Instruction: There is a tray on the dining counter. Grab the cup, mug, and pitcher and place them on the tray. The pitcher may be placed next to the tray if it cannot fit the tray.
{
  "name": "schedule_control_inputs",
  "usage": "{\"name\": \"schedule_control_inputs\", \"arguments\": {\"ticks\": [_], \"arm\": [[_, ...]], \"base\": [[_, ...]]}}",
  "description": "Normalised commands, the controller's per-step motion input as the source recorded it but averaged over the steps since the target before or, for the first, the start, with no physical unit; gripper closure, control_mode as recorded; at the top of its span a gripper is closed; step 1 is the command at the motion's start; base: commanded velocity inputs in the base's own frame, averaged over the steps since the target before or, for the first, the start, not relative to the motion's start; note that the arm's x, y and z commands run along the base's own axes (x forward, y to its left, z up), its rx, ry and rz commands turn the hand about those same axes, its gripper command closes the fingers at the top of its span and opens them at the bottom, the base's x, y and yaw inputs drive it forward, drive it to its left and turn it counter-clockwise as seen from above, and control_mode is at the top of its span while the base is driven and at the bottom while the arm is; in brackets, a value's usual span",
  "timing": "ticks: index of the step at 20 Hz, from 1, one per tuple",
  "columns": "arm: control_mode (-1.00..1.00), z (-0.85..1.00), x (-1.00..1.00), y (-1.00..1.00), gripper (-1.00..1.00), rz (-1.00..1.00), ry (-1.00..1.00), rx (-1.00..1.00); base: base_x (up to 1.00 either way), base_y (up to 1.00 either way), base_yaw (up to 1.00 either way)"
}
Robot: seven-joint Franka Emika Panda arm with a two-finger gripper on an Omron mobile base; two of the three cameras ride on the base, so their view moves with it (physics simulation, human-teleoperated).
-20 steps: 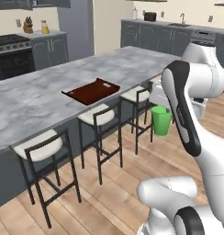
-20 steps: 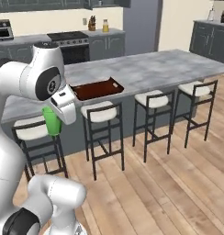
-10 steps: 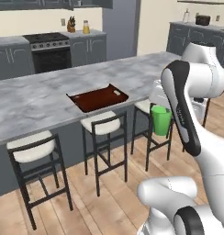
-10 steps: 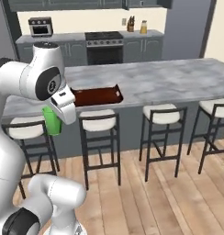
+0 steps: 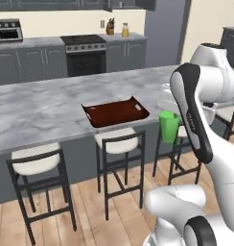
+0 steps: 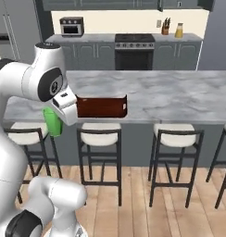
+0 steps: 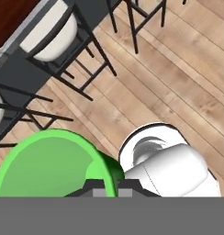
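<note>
With its jaws clamped on the green cup's (image 5: 169, 127) rim, the arm should keep it level while carrying it over the tray (image 5: 116, 111).

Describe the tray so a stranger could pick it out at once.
Find the long grey-white marble dining counter with stools tucked beneath it. Near its front edge, above a white-cushioned stool, lies the tray: flat, rectangular, dark reddish-brown wood with a raised rim, the sole dark thing on that slab.
</note>
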Motion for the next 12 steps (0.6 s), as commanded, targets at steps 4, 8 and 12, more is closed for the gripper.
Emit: {"name": "schedule_control_inputs", "arguments": {"ticks": [4,8,12], "arm": [[1.0,0.0,0.0,0.0,1.0,0.0,0.0,0.0],[1.0,0.0,0.0,0.0,1.0,0.0,0.0,0.0],[1.0,0.0,0.0,0.0,1.0,0.0,0.0,0.0]], "base": [[0.84,-0.03,0.21],[0.81,-0.12,0.2],[0.6,-0.36,0.18]]}}
